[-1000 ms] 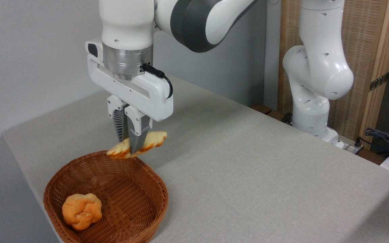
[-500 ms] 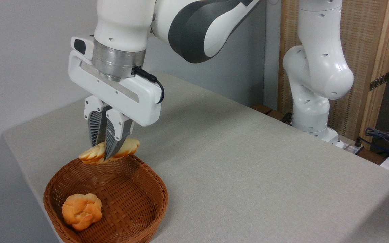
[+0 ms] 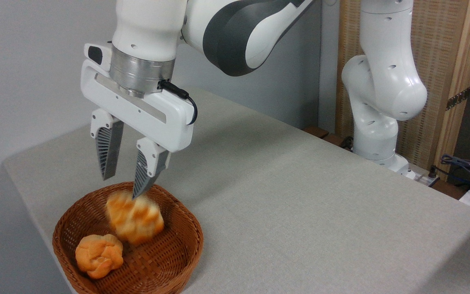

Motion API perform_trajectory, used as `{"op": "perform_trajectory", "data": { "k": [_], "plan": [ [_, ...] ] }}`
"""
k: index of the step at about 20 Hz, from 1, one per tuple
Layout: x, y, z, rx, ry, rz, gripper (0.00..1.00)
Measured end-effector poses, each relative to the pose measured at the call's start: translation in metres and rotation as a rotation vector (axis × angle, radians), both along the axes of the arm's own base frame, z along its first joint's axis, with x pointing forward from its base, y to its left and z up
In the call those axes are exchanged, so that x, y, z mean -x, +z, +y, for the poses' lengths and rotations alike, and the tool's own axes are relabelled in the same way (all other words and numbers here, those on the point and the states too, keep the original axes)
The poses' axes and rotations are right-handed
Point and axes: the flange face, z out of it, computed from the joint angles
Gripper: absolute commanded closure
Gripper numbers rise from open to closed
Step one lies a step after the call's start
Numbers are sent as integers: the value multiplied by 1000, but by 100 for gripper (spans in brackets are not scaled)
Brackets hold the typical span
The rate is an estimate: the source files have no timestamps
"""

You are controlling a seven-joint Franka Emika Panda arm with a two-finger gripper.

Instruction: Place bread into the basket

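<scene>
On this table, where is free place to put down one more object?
The table is bare from the basket rightward to the arm's base, and behind the basket too. The basket is crowded: round roll, blurred bread, and the open tool above.

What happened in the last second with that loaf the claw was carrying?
The gripper swung left over the basket, opened and let go of the bread, which now shows blurred inside the basket. The round roll and basket stayed put.
</scene>
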Motion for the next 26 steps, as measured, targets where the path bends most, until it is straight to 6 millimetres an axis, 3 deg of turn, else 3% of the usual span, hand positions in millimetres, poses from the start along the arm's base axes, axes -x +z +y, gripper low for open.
{"op": "perform_trajectory", "data": {
  "k": [8, 14, 19, 26],
  "plan": [
    [1, -1, 1, -25, -8, 7, 0],
    [15, -15, 1, -172, -90, 153, 0],
    [31, -18, 0, -205, -252, 245, 0],
    [42, -9, 10, -218, -406, 243, 0]
  ]
}}
